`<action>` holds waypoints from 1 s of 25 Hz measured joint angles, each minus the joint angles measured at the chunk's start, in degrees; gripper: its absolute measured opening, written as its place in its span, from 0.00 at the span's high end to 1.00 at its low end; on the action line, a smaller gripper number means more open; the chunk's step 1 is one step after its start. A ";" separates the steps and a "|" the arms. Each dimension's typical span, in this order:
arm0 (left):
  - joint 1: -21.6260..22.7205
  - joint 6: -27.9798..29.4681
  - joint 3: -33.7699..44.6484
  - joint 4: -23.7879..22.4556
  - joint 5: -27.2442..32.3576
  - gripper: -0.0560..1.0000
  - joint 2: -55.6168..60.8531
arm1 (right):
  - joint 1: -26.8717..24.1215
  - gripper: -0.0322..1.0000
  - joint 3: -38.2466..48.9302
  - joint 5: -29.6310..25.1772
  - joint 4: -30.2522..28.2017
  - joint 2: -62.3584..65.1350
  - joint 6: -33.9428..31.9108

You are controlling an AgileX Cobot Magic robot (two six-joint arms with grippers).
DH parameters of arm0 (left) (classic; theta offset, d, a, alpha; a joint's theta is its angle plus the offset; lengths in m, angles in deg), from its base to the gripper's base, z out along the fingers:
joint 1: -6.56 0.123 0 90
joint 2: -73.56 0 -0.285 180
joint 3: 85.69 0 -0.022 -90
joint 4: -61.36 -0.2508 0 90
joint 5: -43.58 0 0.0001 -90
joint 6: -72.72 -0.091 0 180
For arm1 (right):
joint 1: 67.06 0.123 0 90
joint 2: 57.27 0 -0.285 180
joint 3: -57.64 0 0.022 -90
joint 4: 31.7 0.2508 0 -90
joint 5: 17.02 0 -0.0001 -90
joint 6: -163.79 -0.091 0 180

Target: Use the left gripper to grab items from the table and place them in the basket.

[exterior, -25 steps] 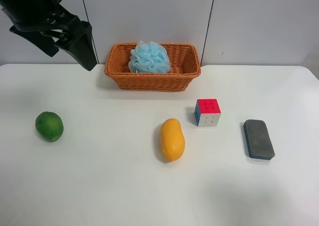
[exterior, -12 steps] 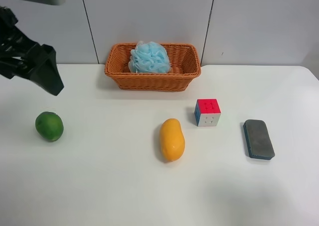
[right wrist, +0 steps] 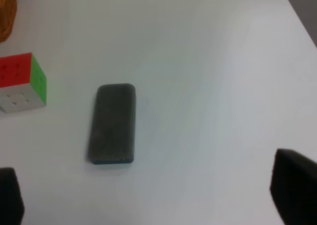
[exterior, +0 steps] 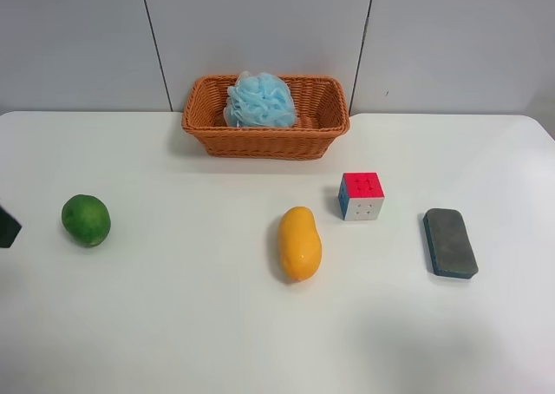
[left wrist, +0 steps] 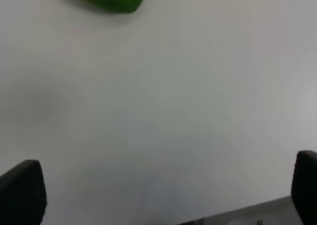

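Fruit first: one green fruit sits at the left of the table, and one mango lies in the middle. One cube and one eraser are on the right. One basket stands at the far side with one blue pouf inside. My left gripper is spread wide over bare table near the green fruit, holding nothing. My right gripper is wide apart too, on the near side of the eraser.
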 joint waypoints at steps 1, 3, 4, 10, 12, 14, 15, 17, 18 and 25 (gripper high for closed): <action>1.32 -0.32 2.21 0.00 -0.88 0.01 2.73 | 0.00 0.01 0.00 0.00 0.00 0.00 0.00; 4.28 -1.24 5.80 0.00 -2.90 0.01 7.87 | 0.00 0.01 0.00 0.00 0.00 0.00 0.00; 5.47 -1.63 7.42 0.00 -3.60 0.01 10.82 | 0.00 0.01 0.00 0.00 0.00 0.00 0.00; 13.62 -3.25 12.71 0.91 -4.84 0.01 26.21 | 0.00 0.01 0.00 0.00 0.00 0.00 0.00; 16.10 -5.08 12.76 1.65 -4.47 0.01 30.30 | 0.00 0.01 0.00 0.00 0.00 0.00 0.00; 18.50 -7.07 12.76 2.41 -4.39 0.01 33.37 | 0.00 0.01 0.00 0.00 0.00 0.00 0.00; 19.38 -7.70 12.76 3.00 -4.27 0.01 34.74 | 0.00 0.01 0.00 0.00 0.00 0.00 0.00; 20.89 -8.15 12.76 4.05 -3.61 0.01 36.82 | 0.00 0.01 0.00 0.00 0.00 0.00 0.00; 21.36 -8.20 12.76 4.31 -3.17 0.01 37.73 | 0.00 0.01 0.00 0.00 0.00 0.00 0.00; 21.64 -10.08 12.76 4.73 -2.68 0.01 42.77 | 0.00 0.01 0.00 0.00 0.00 0.00 0.00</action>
